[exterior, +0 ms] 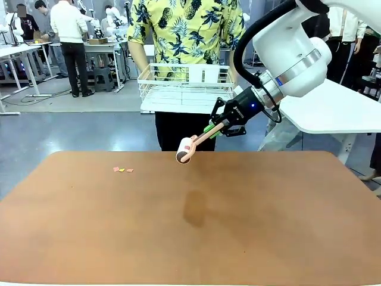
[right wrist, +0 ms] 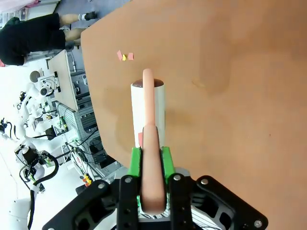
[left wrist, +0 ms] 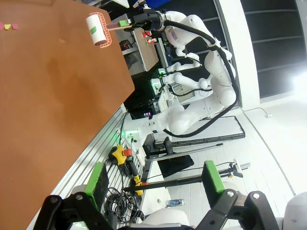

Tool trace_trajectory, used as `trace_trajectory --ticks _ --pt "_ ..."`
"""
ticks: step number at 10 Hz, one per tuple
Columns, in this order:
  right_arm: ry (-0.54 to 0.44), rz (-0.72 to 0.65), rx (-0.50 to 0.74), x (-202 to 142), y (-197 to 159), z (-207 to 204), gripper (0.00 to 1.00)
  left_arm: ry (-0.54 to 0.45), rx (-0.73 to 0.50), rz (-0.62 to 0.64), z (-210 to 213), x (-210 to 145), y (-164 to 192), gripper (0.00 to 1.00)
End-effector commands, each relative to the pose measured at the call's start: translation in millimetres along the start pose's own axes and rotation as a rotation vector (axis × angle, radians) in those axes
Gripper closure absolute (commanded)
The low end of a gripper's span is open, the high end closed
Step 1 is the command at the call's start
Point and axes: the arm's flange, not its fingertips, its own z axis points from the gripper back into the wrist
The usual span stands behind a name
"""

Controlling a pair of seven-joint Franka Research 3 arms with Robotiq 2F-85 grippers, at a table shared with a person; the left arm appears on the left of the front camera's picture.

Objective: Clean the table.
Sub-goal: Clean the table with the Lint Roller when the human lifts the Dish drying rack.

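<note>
— Reddish-brown bench point(exterior: 250, 238), busy workshop behind it. And the claws?
— Right claw point(exterior: 215, 129) is clamped on the pink handle of a lint roller point(exterior: 186, 150), above the bench's far edge. Left claw point(left wrist: 154, 178) gapes beside the bench. Paper scraps point(exterior: 122, 170) lie on the bench's far left.

White wire dish rack point(exterior: 186, 83) before person point(exterior: 184, 27) in yellow pineapple-print shirt; white-topped table point(exterior: 333, 110) at right.

Too small to identify: pink and yellow scraps point(exterior: 122, 170) on the table point(exterior: 190, 238) (paper or crumbs, cannot tell). Cut off at the front view's bottom edge: the table's near side. Buried between pads of the right gripper point(exterior: 213, 130): handle end of the lint roller point(exterior: 185, 150).
</note>
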Motion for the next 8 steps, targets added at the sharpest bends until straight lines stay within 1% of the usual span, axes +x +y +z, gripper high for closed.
trace_trajectory --ticks 1,2,3,4,5,6,7,8 --pt "0.012 0.054 0.001 15 12 -19 0.79 -0.006 -0.001 -0.005 2 -1 -1 0.00" --pt "0.043 0.066 -0.038 35 24 -45 0.79 -0.006 -0.001 -0.005 2 -1 -1 0.00" --pt "0.062 0.049 -0.037 50 31 -69 0.79 -0.006 -0.001 -0.005 2 -1 -1 0.00" --pt "0.055 0.052 -0.039 60 38 -93 0.79 -0.006 -0.001 -0.005 2 -1 -1 0.00" --pt "0.045 0.068 -0.056 66 41 -120 0.79 -0.006 -0.001 -0.005 2 -1 -1 0.00" --pt "0.061 0.103 -0.032 69 46 -141 0.79 -0.006 -0.001 -0.005 2 -1 -1 0.00" --pt "0.063 0.114 -0.019 71 52 -152 0.79 -0.006 -0.001 -0.005 2 -1 -1 0.00" --pt "0.063 0.099 -0.035 74 55 -162 0.79 -0.006 -0.001 -0.005 2 -1 -1 0.00"
